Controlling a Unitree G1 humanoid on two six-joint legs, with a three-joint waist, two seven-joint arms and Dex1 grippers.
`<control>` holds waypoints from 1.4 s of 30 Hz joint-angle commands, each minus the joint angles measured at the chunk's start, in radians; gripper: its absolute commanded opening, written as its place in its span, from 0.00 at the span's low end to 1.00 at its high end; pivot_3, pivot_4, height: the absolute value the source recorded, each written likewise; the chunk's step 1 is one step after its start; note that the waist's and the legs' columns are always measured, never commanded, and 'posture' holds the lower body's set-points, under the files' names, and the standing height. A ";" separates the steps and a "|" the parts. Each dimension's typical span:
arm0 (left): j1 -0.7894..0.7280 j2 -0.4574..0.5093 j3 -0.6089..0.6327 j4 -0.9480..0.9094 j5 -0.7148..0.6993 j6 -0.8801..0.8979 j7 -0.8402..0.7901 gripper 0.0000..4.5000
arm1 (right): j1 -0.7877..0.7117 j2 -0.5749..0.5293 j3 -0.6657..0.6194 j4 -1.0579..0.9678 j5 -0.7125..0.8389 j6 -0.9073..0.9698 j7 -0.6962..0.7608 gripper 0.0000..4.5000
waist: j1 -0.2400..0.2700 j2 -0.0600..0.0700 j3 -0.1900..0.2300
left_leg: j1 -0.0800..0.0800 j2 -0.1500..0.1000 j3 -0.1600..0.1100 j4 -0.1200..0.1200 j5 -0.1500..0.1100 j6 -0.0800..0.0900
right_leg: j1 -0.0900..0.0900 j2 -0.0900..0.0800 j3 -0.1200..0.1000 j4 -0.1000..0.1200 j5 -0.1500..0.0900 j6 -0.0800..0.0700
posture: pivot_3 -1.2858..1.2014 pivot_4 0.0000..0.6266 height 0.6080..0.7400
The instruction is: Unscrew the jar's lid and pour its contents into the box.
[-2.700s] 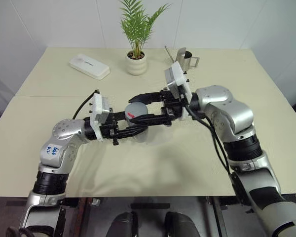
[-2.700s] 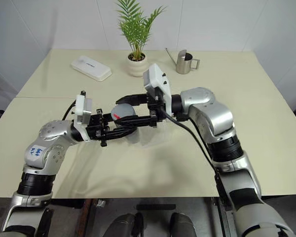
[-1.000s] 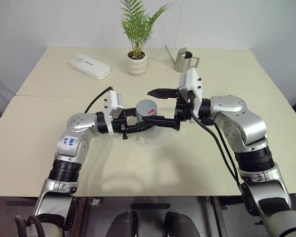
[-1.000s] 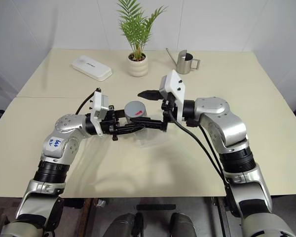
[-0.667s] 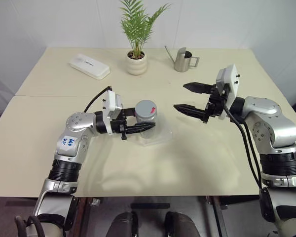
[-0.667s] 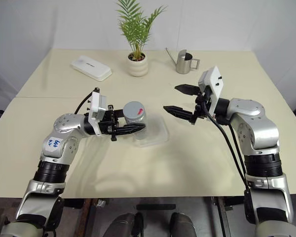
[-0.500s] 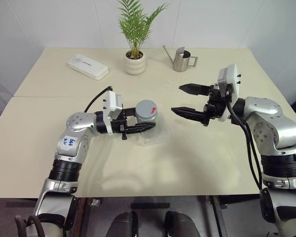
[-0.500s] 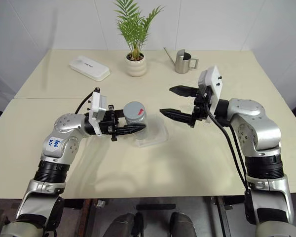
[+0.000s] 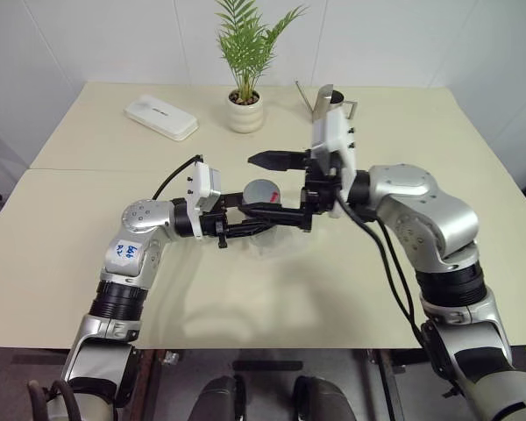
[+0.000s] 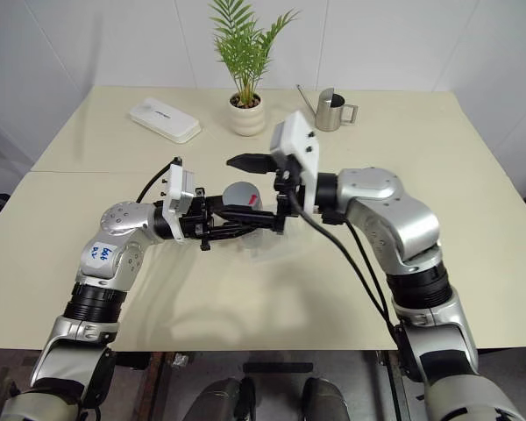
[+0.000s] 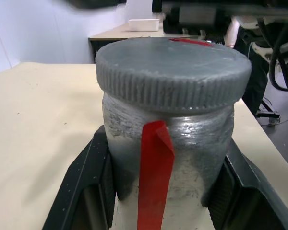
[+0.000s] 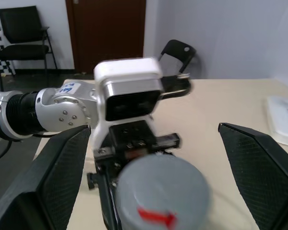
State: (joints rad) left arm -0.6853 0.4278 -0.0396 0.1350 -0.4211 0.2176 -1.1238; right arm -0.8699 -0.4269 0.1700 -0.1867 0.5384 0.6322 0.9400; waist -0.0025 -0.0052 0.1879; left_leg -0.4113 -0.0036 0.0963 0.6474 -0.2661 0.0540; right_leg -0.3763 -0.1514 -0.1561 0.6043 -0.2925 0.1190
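Observation:
The silver jar point(image 9: 259, 209) with a red mark point(image 11: 154, 177) hangs above the table's middle, and my left gripper point(image 9: 248, 216) is shut on its body from the left. Its grey lid point(image 12: 158, 191) sits on top with a small red mark. My right gripper point(image 9: 273, 187) reaches in from the right, open, with one black finger point(image 12: 62, 175) on each side of the lid and not touching it. The clear box point(image 9: 285, 248) lies on the table just under the jar. The contents are hidden inside the jar.
At the back of the table point(image 9: 88, 219) stand a potted plant point(image 9: 245, 112), a steel watering can point(image 10: 333, 110) and a flat white case point(image 9: 160, 117). In the right wrist view a chair and a door lie beyond the table.
My right gripper swung away to the right, then came back and now straddles the lid, still open. The left gripper kept the jar in place.

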 commanded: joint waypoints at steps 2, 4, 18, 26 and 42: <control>-0.024 -0.006 0.001 -0.010 0.004 -0.016 0.006 0.44 | -0.037 0.022 0.020 0.024 -0.057 -0.034 -0.025 1.00 | -0.001 0.000 0.000 | 0.000 0.000 0.000 0.000 0.000 0.000 | 0.000 0.000 0.000 0.000 0.000 0.000 | 0.52 0.24 1.00; -0.025 -0.009 0.000 -0.012 0.004 -0.015 0.009 0.44 | -0.046 0.027 0.017 0.054 -0.077 -0.045 -0.030 1.00 | 0.000 0.000 0.000 | 0.000 0.000 0.000 0.000 0.000 0.000 | 0.000 0.000 0.000 0.001 0.000 0.000 | 0.52 0.24 1.00; -0.013 0.002 0.005 -0.026 -0.002 -0.013 0.014 0.44 | -0.010 -0.087 -0.110 0.095 -0.044 -0.063 0.049 1.00 | 0.000 0.000 0.000 | 0.000 0.000 0.000 0.000 0.000 0.000 | 0.000 0.000 0.000 0.000 0.000 0.000 | 0.52 0.24 1.00; -0.009 0.011 0.006 -0.027 -0.006 -0.013 0.013 0.44 | 0.030 -0.151 -0.156 0.099 -0.007 -0.057 0.086 1.00 | 0.000 0.000 0.000 | 0.000 0.000 0.000 0.000 0.000 0.000 | 0.000 0.000 0.000 0.000 0.000 0.000 | 0.52 0.24 1.00; -0.008 0.026 0.014 -0.029 -0.004 -0.012 0.005 0.44 | 0.019 -0.147 -0.203 0.019 0.141 0.040 0.099 1.00 | 0.000 0.000 0.000 | 0.000 0.000 0.000 0.000 0.000 0.000 | 0.000 0.000 0.000 0.000 0.000 0.000 | 0.52 0.24 1.00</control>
State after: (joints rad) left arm -0.6889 0.4470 -0.0381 0.1336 -0.4200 0.2175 -1.1158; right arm -0.8179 -0.5801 -0.0160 -0.1282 0.6560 0.6666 1.0561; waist -0.0026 -0.0052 0.1880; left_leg -0.4113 -0.0035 0.0968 0.6479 -0.2661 0.0540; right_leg -0.3763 -0.1515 -0.1557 0.6042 -0.2925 0.1190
